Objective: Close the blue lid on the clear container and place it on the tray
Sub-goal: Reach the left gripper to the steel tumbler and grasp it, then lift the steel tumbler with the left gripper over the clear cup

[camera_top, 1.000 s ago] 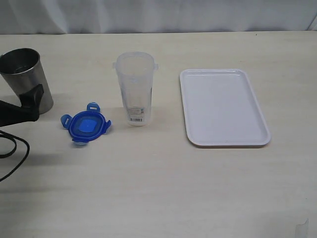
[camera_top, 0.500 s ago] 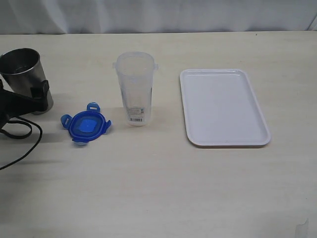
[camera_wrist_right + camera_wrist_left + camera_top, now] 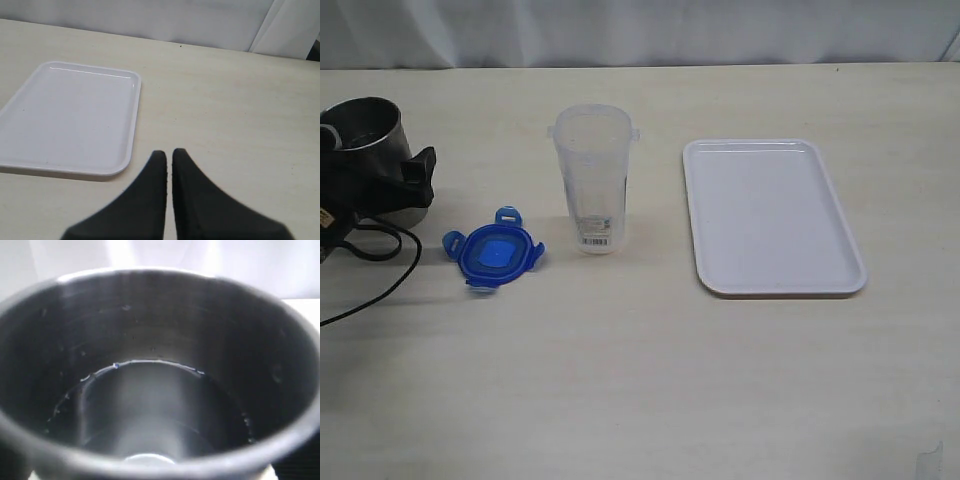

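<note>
Lid (image 3: 494, 252) lies flat toward left edge, just beside upright container (image 3: 591, 180); tray (image 3: 770, 215) sits right; left gripper (image 3: 395, 180) by cup (image 3: 370, 120), jaws unclear; right gripper (image 3: 169, 152) closed, empty; best to clear cup, then pinch lid's rim squarely.

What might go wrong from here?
The left gripper sits right by the grey metal cup, not the blue lid; it might knock or grab the cup. The lid lies flat on the table, so it may be hard to pinch. The clear container is tall and narrow and might tip when pressed.
</note>
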You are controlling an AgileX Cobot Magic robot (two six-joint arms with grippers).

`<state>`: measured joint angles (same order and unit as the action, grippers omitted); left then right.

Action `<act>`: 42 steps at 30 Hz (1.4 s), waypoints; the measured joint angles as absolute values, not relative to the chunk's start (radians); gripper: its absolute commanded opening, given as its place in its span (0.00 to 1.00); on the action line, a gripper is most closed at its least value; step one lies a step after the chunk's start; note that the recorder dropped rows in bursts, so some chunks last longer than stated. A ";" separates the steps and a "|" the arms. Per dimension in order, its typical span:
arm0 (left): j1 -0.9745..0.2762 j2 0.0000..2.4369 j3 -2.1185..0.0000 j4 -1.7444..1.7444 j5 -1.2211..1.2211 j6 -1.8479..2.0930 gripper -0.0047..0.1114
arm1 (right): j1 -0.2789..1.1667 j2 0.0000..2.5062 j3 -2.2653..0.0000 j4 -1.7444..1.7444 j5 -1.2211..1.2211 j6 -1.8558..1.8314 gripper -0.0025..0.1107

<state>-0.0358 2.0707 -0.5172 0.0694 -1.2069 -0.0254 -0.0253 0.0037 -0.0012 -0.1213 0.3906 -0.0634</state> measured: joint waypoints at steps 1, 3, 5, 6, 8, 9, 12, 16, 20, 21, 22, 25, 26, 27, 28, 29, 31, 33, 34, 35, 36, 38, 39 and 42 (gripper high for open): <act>-0.036 2.077 -0.523 0.069 -1.207 -0.025 0.94 | -0.025 0.004 -0.001 -0.121 0.391 -0.063 0.06; -0.036 2.088 -0.530 0.069 -1.207 -0.025 0.94 | -0.025 0.004 -0.001 -0.121 0.391 -0.063 0.06; -0.036 2.100 -0.532 0.069 -1.207 -0.025 0.94 | -0.025 0.004 -0.001 -0.121 0.391 -0.063 0.06; -0.036 2.102 -0.534 0.069 -1.207 -0.025 0.94 | -0.025 0.004 -0.001 -0.121 0.391 -0.063 0.06; -0.036 2.105 -0.535 0.069 -1.207 -0.025 0.94 | -0.025 0.004 -0.001 -0.121 0.391 -0.063 0.06; -0.036 2.105 -0.535 0.069 -1.207 -0.025 0.94 | -0.025 0.004 -0.001 -0.121 0.391 -0.063 0.06; -0.036 2.105 -0.535 0.069 -1.207 -0.027 0.94 | -0.025 0.004 -0.001 -0.121 0.391 -0.063 0.06; -0.036 2.105 -0.535 0.069 -1.207 -0.032 0.94 | -0.025 0.004 -0.001 -0.121 0.391 -0.063 0.06; -0.036 2.105 -0.545 0.069 -1.207 -0.063 0.94 | -0.025 0.004 -0.001 -0.121 0.391 -0.063 0.06; -0.036 2.105 -0.547 0.069 -1.207 -0.072 0.94 | -0.025 0.004 -0.001 -0.121 0.391 -0.063 0.06; -0.036 2.105 -0.547 0.069 -1.209 -0.081 0.94 | -0.025 0.004 -0.001 -0.121 0.391 -0.063 0.06; -0.036 2.105 -0.547 0.069 -1.209 -0.093 0.94 | -0.025 0.004 -0.001 -0.121 0.391 -0.063 0.06; -0.036 2.105 -0.547 0.069 -1.209 -0.096 0.94 | -0.025 0.004 -0.001 -0.121 0.391 -0.063 0.06; -0.036 2.105 -0.547 0.069 -1.209 -0.097 0.94 | -0.025 0.004 -0.001 -0.121 0.391 -0.063 0.06; -0.036 2.105 -0.547 0.069 -1.209 -0.099 0.94 | -0.025 0.004 -0.001 -0.121 0.391 -0.063 0.06; -0.036 2.105 -0.547 0.069 -1.209 -0.099 0.94 | -0.025 0.004 -0.001 -0.121 0.391 -0.063 0.06; -0.036 2.105 -0.547 0.069 -1.209 -0.099 0.94 | -0.025 0.004 -0.001 -0.121 0.391 -0.063 0.06; -0.036 2.105 -0.547 0.069 -1.209 -0.099 0.93 | -0.025 0.004 -0.001 -0.121 0.391 -0.063 0.06; -0.036 2.105 -0.547 0.069 -1.209 -0.099 0.91 | -0.025 0.004 -0.001 -0.121 0.391 -0.063 0.06; -0.036 2.105 -0.547 0.069 -1.209 -0.099 0.88 | -0.025 0.004 -0.001 -0.121 0.391 -0.063 0.06; -0.036 2.105 -0.547 0.069 -1.209 -0.099 0.84 | -0.025 0.004 -0.001 -0.121 0.391 -0.063 0.06; -0.036 2.105 -0.547 0.069 -1.209 -0.099 0.62 | -0.025 0.004 -0.001 -0.121 0.391 -0.063 0.06; -0.036 2.105 -0.547 0.069 -1.209 -0.099 0.42 | -0.025 0.004 -0.001 -0.121 0.391 -0.063 0.06; -0.036 2.105 -0.547 0.077 -1.209 -0.100 0.07 | -0.025 0.004 -0.001 -0.121 0.391 -0.063 0.06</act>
<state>-0.0358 2.1052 -0.5470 0.0766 -1.2089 -0.0998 -0.0253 0.0037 -0.0012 -0.1213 0.3906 -0.0634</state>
